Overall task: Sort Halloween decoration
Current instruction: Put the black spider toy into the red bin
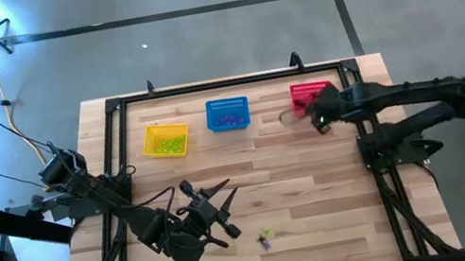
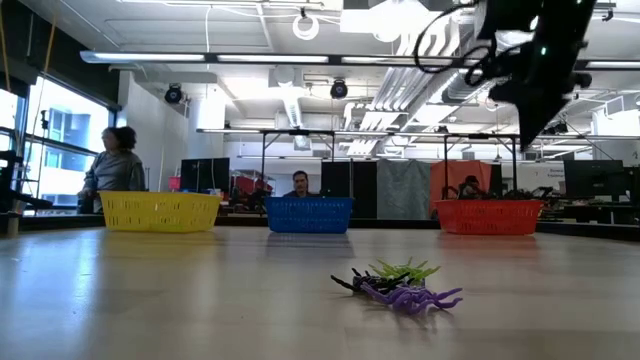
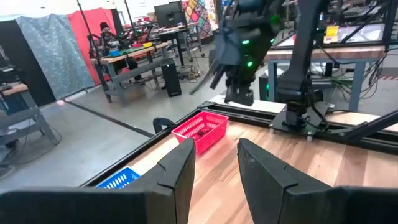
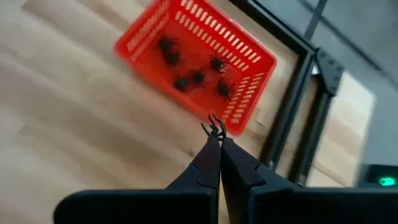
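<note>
A small clump of spider trinkets [image 2: 400, 285] in black, yellow-green and purple lies on the table near its front edge [image 1: 264, 238]. A yellow basket [image 1: 165, 140], a blue basket [image 1: 228, 114] and a red basket [image 1: 308, 95] stand in a row at the back. The red basket [image 4: 199, 62] holds several black spiders. My right gripper [image 4: 216, 138] hangs above the table by that basket's near side [image 1: 319, 123], shut on a black spider. At the front left, held level above the table, my left gripper [image 1: 226, 210] stands open with nothing between its fingers [image 3: 214, 152]. My right gripper pinches a black spider trinket [image 4: 213, 128] at the very ends of its two fingers, and only thin black legs stick out past the tips. The fingers slant down from the table's right side. The spider is lifted clear of the table, close to the red basket's rim.
The yellow basket holds yellow-green trinkets and the blue one purple ones. A black frame rail [image 1: 371, 154] runs along the table's sides and back. Bare wood lies between the baskets and the clump. People [image 2: 115, 165] are in the room behind the table.
</note>
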Tool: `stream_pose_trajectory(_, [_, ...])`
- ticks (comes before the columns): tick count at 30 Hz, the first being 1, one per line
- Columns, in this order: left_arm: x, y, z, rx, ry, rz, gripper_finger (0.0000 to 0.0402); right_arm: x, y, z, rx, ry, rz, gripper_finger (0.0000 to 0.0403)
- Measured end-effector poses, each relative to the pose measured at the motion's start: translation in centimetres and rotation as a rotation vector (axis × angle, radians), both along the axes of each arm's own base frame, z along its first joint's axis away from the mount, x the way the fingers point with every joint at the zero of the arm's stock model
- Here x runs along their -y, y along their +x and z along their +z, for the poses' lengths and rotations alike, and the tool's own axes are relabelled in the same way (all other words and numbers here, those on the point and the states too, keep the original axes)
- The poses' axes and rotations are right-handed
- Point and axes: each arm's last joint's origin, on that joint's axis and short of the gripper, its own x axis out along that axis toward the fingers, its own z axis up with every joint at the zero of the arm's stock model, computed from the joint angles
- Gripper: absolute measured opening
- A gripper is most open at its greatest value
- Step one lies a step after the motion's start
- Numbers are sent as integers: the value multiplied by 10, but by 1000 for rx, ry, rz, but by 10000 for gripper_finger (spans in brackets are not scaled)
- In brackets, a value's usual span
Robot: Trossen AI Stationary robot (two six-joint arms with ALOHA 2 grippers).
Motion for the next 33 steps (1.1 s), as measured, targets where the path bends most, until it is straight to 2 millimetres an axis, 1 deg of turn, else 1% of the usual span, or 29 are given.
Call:
stream_pose_trajectory(3, [0,0,0,-13,15,0,108,21,-9,-17,76,6,-25,0])
stream_pose_trajectory(8, [-5,3,-1,-33,35,15,111,50,-13,-45,258,36,-18,0])
stream_pose_trajectory(12, [-13,7,-2,-45,43,40,111,69,-15,-66,314,-17,-76,0])
stream_pose_trajectory(15, [-20,11,-3,-60,53,62,111,80,-15,-74,351,-61,-93,0])
stream_pose_trajectory(20, [-31,17,-4,-69,58,93,111,89,-15,-80,334,-62,-97,0])
stream_pose_trajectory(26, [-40,21,-5,-86,67,121,111,91,-14,-84,336,-18,-82,7])
stream_pose_trajectory(29, [-42,22,-6,-98,75,126,111,91,-14,-84,346,-5,-74,26])
stream_pose_trajectory(33, [-42,21,-6,-104,79,126,111,91,-14,-84,350,3,-69,73])
